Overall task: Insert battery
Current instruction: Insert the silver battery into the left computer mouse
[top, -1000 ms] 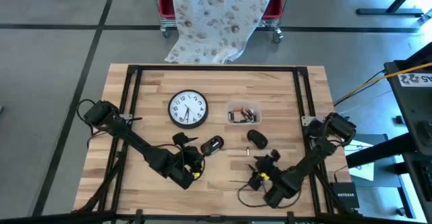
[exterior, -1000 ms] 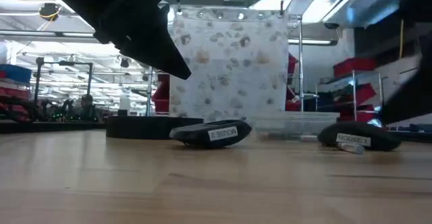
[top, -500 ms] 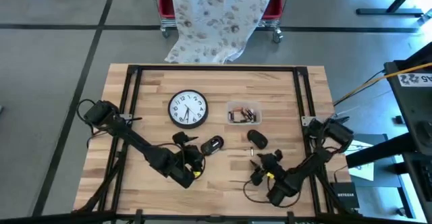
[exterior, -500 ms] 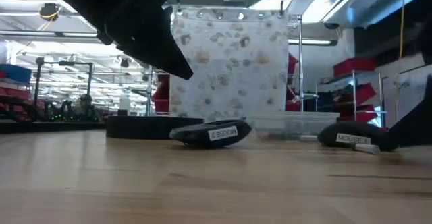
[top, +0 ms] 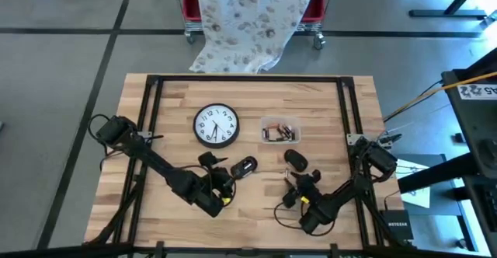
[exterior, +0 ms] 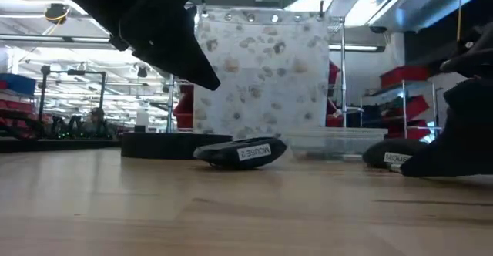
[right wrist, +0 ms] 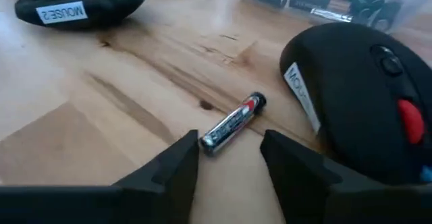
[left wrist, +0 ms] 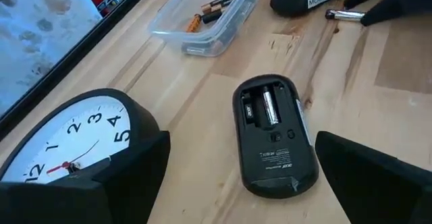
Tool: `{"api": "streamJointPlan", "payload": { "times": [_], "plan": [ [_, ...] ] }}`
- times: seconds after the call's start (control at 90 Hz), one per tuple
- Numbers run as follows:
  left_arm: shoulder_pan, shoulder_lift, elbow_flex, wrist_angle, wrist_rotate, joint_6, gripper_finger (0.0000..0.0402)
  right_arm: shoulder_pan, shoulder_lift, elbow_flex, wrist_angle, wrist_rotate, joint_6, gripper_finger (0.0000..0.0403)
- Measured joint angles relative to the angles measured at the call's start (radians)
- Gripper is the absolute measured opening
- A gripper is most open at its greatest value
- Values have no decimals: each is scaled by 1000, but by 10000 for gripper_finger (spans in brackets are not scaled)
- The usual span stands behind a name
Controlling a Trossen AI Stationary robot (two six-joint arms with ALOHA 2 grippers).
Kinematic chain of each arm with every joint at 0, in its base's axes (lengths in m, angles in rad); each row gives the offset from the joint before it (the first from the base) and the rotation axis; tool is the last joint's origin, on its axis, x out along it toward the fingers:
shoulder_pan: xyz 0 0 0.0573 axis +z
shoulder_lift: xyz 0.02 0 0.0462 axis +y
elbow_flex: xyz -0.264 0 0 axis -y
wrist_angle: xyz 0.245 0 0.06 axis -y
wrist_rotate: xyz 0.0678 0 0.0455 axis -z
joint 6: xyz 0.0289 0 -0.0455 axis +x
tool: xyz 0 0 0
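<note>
A black mouse [left wrist: 271, 135] lies upside down near the table's middle, its battery bay open with one battery [left wrist: 268, 106] inside. My left gripper [left wrist: 243, 187] hovers open just to its left. A loose AA battery [right wrist: 233, 123] lies on the wood beside a second black mouse [right wrist: 358, 96]. My right gripper [right wrist: 229, 158] is open and low over the table, one fingertip on each side of the battery's near end. I cannot tell whether a finger touches it.
A round black wall clock [top: 216, 126] lies face up left of centre. A clear tray [top: 279, 130] with several batteries stands behind the mice. A black frame runs along the table's left, far and right edges. Bare wood lies toward the near edge.
My right gripper has gone down and toward the far-left, in toward the loose battery and the second mouse, and now stands low at the table top. My left gripper and the upturned mouse have kept still.
</note>
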Motion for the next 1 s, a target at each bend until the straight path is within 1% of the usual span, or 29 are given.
{"api": "streamJointPlan", "payload": {
  "times": [0.111,0.167,0.256,0.333,0.433,0.556,0.622,0.667,0.744,0.822,0.889,1.0],
  "plan": [
    [2,0,0,0,0,-5,354,0,0,-3,14,1,-35,33],
    [2,0,0,-1,0,-4,354,2,0,1,20,1,-74,13],
    [2,0,0,-1,0,7,354,15,-12,13,21,0,-151,10],
    [2,0,0,-1,0,10,354,27,-47,24,17,-42,-249,2],
    [2,0,0,-7,0,11,354,39,-127,30,27,-119,-423,0],
    [2,0,-3,-7,0,10,354,19,-231,33,24,-136,-646,0],
    [2,0,-12,-4,0,7,354,-3,-268,30,21,-148,-699,0],
    [2,0,-20,-3,0,-5,354,-14,-282,28,18,-159,-687,1],
    [2,0,-36,0,0,-31,354,-36,-286,21,19,-195,-603,5],
    [-3,0,-55,1,1,-71,354,-44,-279,12,49,-209,-536,22],
    [-7,0,-69,2,1,-100,354,-41,-269,4,69,-199,-477,50],
    [-9,0,-78,3,1,-113,354,-38,-255,-3,78,-204,-384,123]
  ]
}}
